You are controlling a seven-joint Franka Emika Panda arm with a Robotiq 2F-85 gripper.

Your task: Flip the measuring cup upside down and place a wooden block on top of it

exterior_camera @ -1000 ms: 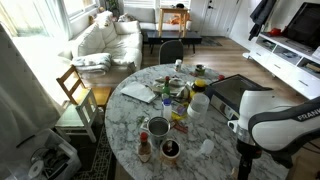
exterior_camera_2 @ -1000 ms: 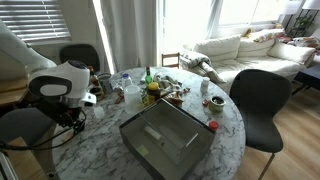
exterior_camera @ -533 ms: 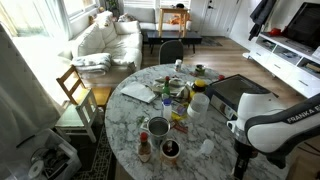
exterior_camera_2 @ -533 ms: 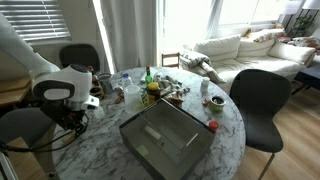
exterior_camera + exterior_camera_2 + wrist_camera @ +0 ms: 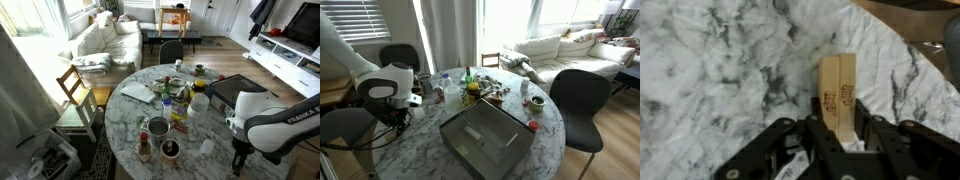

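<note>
Wooden block point(image 5: 837, 92) first: pinching it lying flat, crosswise in the gripper point(image 5: 840, 138), with the black fingers point(image 5: 818, 140) narrowed onto its two broad faces and one half sticking out past the tips. Showing a seam down the middle of the pale tan face, like two slim pieces pressed side by side. Carrying a small reddish stamp on each half, too blurred to read as letters.

Hovering over the white-and-grey marble table point(image 5: 710, 70), which is filling nearly all of the wrist view beyond the jaws; not possible to tell whether the block's far end is touching the stone.

Looking in an exterior view: reaching down with the gripper point(image 5: 238, 165) close to the table's rim, the block itself too small to make out there. Reading "FRANKA" in pale capitals on the black band along the white arm point(image 5: 265, 118), the rest running off the edge of the picture.

Sitting near the jaws, on the side toward the table's middle: the measuring cup point(image 5: 207, 146), whitish and low, apart from the fingers; which way up, cannot tell. Standing farther beyond the cup from the jaws: a taller white bottle point(image 5: 198, 103). Lying well apart from the jaws, past the cup: a round metal tin point(image 5: 158, 127).
</note>
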